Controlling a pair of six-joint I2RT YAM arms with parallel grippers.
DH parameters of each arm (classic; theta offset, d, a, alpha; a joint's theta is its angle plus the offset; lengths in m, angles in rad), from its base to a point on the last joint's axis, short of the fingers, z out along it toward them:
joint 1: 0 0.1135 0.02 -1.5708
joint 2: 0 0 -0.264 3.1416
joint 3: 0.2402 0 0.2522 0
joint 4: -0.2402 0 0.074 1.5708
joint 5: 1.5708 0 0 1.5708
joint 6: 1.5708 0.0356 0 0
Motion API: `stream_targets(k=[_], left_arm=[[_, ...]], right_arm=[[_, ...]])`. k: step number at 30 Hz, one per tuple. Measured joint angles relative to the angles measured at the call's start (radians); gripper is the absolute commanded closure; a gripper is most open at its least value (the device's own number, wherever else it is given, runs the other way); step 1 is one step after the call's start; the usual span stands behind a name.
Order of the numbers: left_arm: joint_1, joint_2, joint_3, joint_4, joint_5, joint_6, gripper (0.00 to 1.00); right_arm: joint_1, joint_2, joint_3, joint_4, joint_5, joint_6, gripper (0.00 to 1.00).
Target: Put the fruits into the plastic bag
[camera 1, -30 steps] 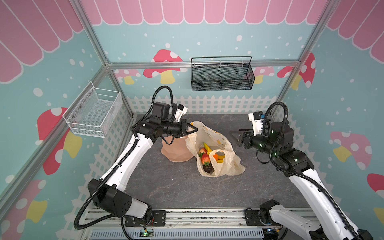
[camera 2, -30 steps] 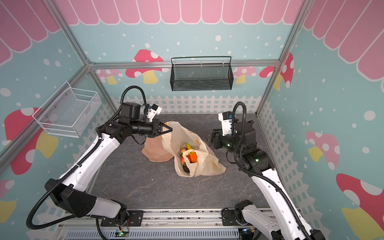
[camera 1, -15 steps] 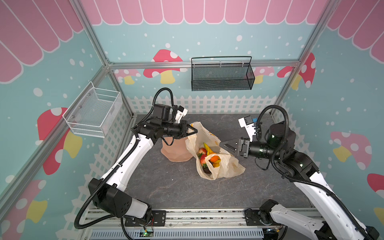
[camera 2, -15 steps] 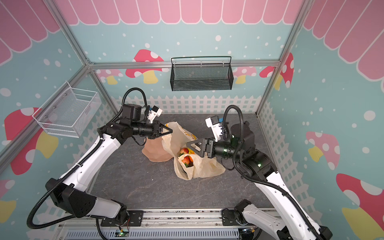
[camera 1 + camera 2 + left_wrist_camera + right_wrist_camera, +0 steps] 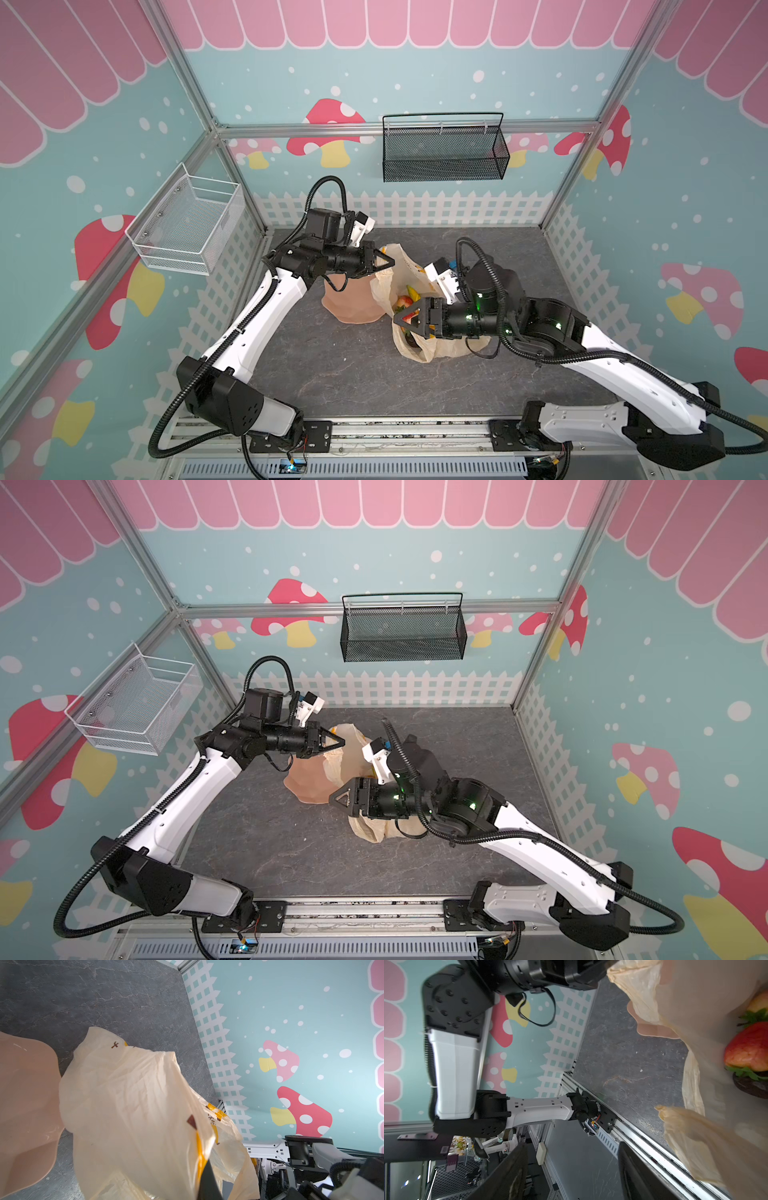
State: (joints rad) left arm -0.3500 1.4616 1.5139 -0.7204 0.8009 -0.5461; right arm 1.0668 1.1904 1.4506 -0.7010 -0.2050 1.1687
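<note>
The left pincer [image 5: 385,262] clamps the raised rim of the plastic bag [image 5: 409,266], which sits on the grey surface [image 5: 332,365] with the fruits [image 5: 406,300] inside. The right pincer [image 5: 402,322] hovers over them, jaws apart and empty.

Crinkly, translucent plastic bag [image 5: 135,1105]

We count one plastic bag [image 5: 403,266], one pink dish [image 5: 349,307] on counter [image 5: 332,374]. In bag we make out two strawberries [image 5: 747,1051], one banana [image 5: 411,290], one dark round piece [image 5: 753,1087]; further fruit hidden, count unclear. On walls: one black mesh basket [image 5: 442,158], one white wire basket [image 5: 187,224]. Left arm [image 5: 266,316] plus right arm [image 5: 615,365]: two.
</note>
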Motion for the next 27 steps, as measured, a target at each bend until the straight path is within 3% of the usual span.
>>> stream_targets(k=[11,22,27], left_arm=[[0.001,-0.029,-0.018,0.0,0.0,0.0,1.0],[0.007,-0.045,-0.034,0.0,0.004,0.0,1.0],[0.01,-0.045,-0.034,0.0,0.004,0.0,1.0]], right_arm=[[0.148,0.228,0.211,-0.29,0.223,0.052,0.35],[0.219,0.357,0.466,-0.517,0.332,0.072,0.36],[0.24,0.337,0.473,-0.557,0.344,0.096,0.36]])
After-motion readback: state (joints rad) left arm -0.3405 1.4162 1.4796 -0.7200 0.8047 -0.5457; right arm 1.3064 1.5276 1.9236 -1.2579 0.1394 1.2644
